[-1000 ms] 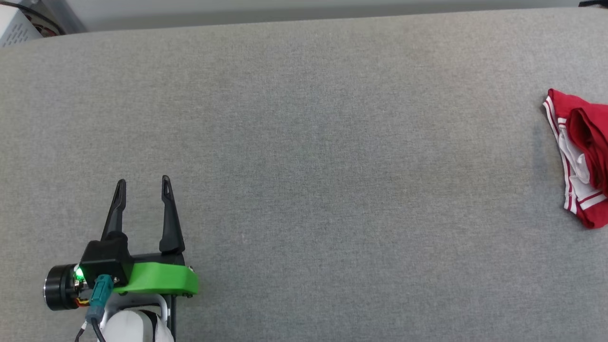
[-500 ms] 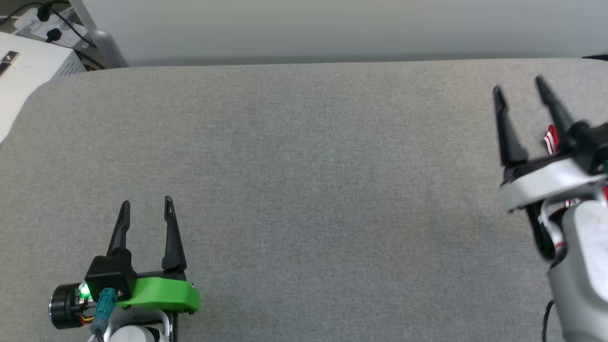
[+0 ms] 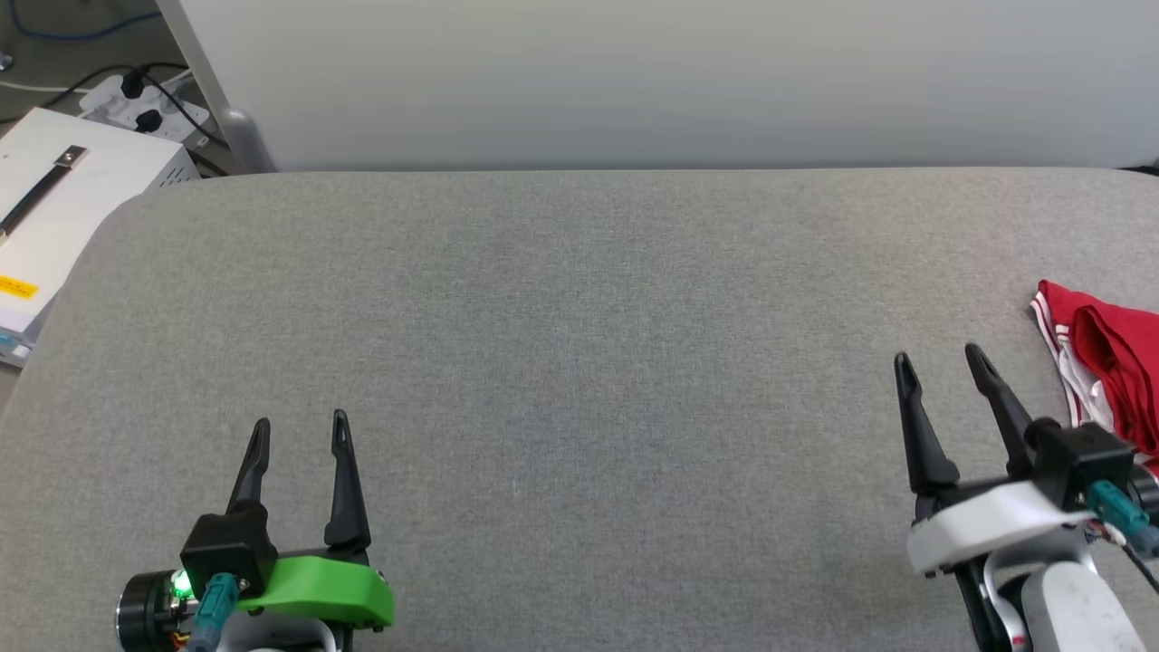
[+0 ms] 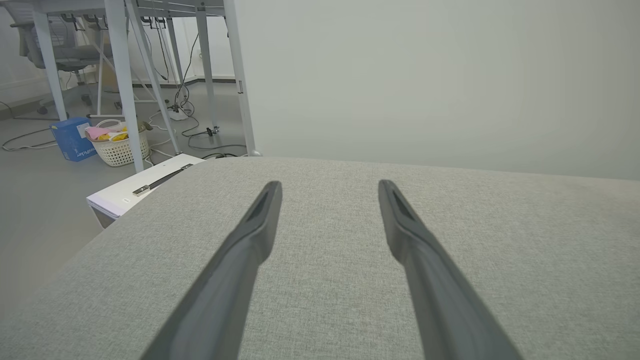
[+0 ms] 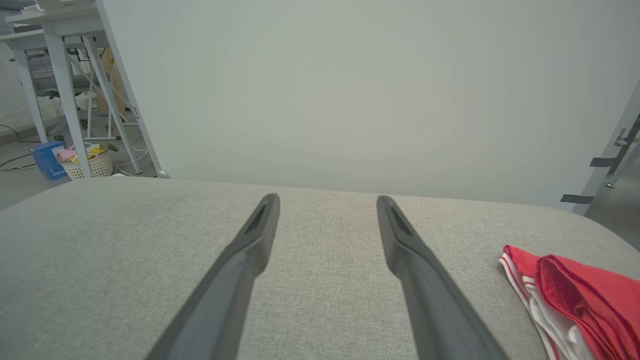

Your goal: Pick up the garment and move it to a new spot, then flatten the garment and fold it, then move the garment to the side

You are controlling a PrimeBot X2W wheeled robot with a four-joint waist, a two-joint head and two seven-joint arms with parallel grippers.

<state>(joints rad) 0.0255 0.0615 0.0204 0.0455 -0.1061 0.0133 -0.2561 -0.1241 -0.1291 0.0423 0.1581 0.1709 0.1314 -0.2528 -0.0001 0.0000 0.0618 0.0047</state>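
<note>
Lying in a compact red-and-white bundle, the garment (image 3: 1109,380) is sitting at the far right edge of the grey padded table (image 3: 579,299), partly cut off by the border of the head view. Its layers are doubling over one another with the striped trim showing along the left side. Whether that is a tidy fold or a loose heap cannot be told from here.

The left gripper (image 3: 301,421) is hovering well clear of the surface at the near left of the table, fingers apart and holding nothing. The right gripper (image 3: 938,355) is hanging at the near right, also spread and empty, just beside the garment and apart from it as far as can be seen.

As a judgement, the scene is fitting two stages equally. The bundle may be waiting at the edge to be carried to a new spot, or it may be lying folded and put aside. The pictures are not settling which.

Nothing is standing between the right gripper and the cloth. Off the table's left corner a white box (image 3: 81,208) and a power strip (image 3: 145,100) are sitting on the floor, and a laundry basket (image 4: 120,147) is standing farther back, all well apart from the work.
</note>
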